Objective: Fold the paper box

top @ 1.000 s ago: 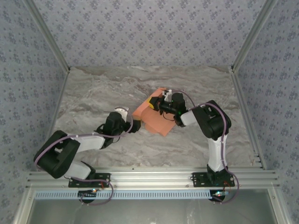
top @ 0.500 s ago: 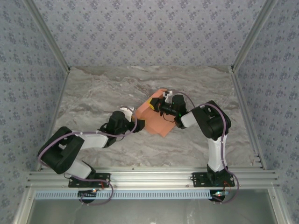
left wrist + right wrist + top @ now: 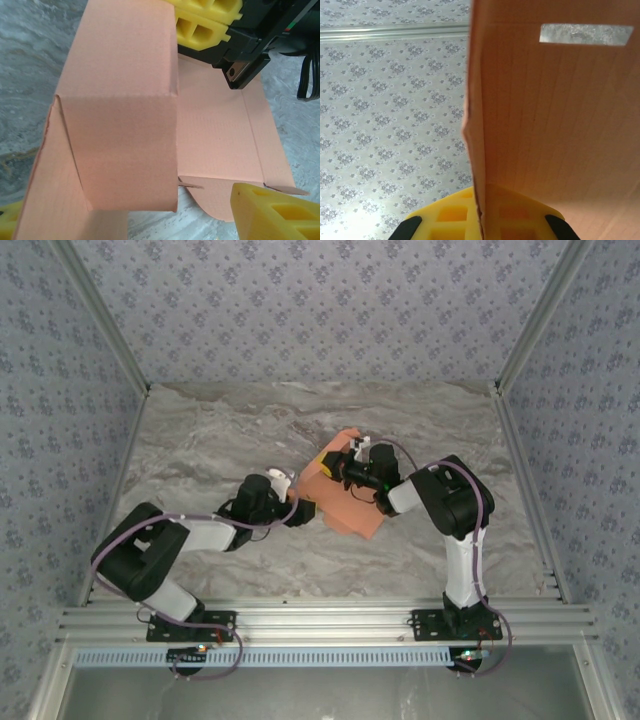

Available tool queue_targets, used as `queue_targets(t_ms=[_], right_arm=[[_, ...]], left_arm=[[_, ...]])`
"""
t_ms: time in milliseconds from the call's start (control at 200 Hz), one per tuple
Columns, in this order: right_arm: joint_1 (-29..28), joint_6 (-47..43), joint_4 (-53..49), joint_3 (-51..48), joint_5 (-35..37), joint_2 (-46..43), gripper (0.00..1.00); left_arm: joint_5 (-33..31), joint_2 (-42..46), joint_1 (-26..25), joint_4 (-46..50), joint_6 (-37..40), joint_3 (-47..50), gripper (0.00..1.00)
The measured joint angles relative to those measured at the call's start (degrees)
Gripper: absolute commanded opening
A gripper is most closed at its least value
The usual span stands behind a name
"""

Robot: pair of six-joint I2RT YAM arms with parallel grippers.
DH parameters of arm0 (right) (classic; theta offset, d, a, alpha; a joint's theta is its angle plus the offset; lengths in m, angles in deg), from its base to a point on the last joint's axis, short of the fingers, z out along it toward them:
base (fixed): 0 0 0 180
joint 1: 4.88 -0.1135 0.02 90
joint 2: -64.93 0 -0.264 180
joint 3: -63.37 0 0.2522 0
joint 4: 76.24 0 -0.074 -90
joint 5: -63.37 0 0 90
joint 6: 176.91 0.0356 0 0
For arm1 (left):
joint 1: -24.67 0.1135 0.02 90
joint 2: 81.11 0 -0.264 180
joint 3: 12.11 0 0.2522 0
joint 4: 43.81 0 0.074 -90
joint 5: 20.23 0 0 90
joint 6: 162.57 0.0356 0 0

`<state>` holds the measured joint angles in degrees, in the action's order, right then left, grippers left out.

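The paper box point(image 3: 350, 508) lies at the centre of the table point(image 3: 200, 440), one flap point(image 3: 120, 100) upright on its left, the left gripper point(image 3: 303, 512) beside it, the right gripper point(image 3: 333, 466) at the far edge.

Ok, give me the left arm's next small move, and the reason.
Probably close the left gripper on the raised flap of the paper box: its jaws stand open either side of that flap, while the right gripper is shut on the box's far side.
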<state>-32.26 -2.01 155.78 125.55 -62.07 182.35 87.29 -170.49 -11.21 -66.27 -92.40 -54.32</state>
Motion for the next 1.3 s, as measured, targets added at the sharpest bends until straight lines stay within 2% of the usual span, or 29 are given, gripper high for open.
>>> queue_targets(t_ms=[130,245,345,360,370,435,580,675,799,949,1089,1299], right_arm=[[0.1,0.4,0.4,-0.3,-0.3,0.0,0.0],[0.1,1.4,1.2,-0.3,-1.1,0.0,0.0],[-0.1,3.1,1.9,0.9,-2.1,0.0,0.0],[-0.1,3.3,2.0,1.2,-2.2,0.0,0.0],[-0.1,3.4,2.0,1.4,-2.3,0.0,0.0],[-0.1,3.6,1.9,2.9,-2.3,0.0,0.0],[0.4,3.6,1.8,4.9,-2.5,0.4,0.0],[0.5,3.6,1.8,5.2,-2.8,1.5,0.0],[0.5,3.6,1.9,5.5,-3.0,3.5,0.0],[0.3,3.7,3.0,6.8,-3.0,4.8,0.0],[0.2,3.8,3.5,7.6,-3.2,5.9,0.05],[0.2,4.3,3.6,7.8,-3.4,6.0,0.03]], left_arm=[[-0.2,0.2,0.0,0.0,-0.2,0.1,0.69],[-1.8,4.4,0.0,1.4,0.5,1.8,0.75],[-2.2,11.3,0.8,3.9,1.6,3.3,0.84],[-2.4,12.3,1.0,4.3,1.5,3.4,0.95],[-2.5,13.3,1.2,4.7,1.8,3.5,0.98],[-3.7,18.1,2.6,5.9,1.5,3.7,0.99],[-14.6,31.9,5.9,8.8,-0.5,6.1,0.99],[-20.8,35.4,9.1,13.9,-2.2,6.0,0.99],[-25.2,32.9,13.0,20.2,-4.4,6.0,0.99],[-26.3,23.9,13.7,24.3,-5.1,4.7,0.99],[-22.9,14.8,13.8,24.5,-5.1,1.3,0.99],[-15.2,11.6,13.7,19.3,-5.1,1.2,0.99]])
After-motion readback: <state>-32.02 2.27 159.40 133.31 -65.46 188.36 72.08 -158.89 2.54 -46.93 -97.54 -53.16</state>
